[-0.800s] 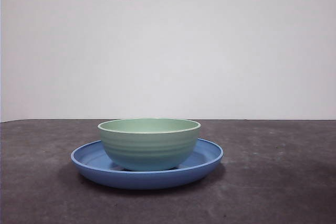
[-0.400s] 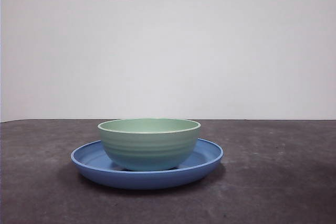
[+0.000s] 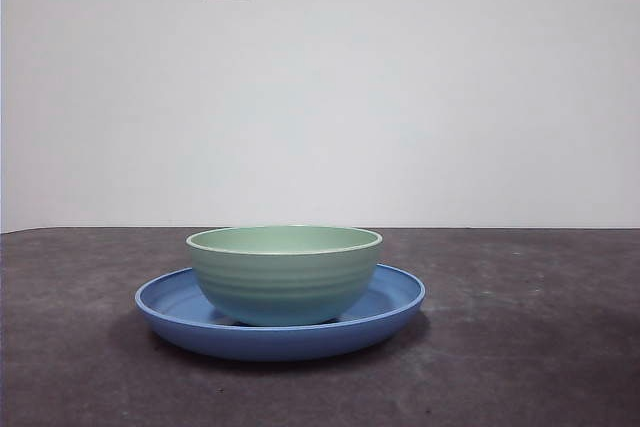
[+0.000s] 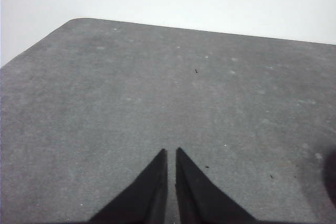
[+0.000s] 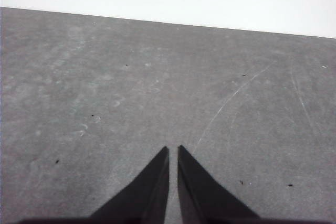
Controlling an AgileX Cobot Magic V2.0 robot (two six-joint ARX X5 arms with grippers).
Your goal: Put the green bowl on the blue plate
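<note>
the pale mint-green ridged bowl (image 3: 285, 275) sits upright on the wide glossy blue plate (image 3: 395, 302); left gripper (image 4: 171, 151) and right gripper (image 5: 173, 149) wait with jaws pressed together, holding nothing.

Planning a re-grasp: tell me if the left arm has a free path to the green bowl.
Probably yes: the green bowl sits uncovered on the blue plate, nothing over it. The left end effector is shut, away over bare table.

Your front camera sits low, near tabletop height, looking level across the dark grey tabletop (image 3: 520, 347) toward a white wall (image 3: 400, 97), close to the dishes. Each wrist camera looks down and forward past its claw onto bare tabletop. All three views share only that grey surface and wall.
</note>
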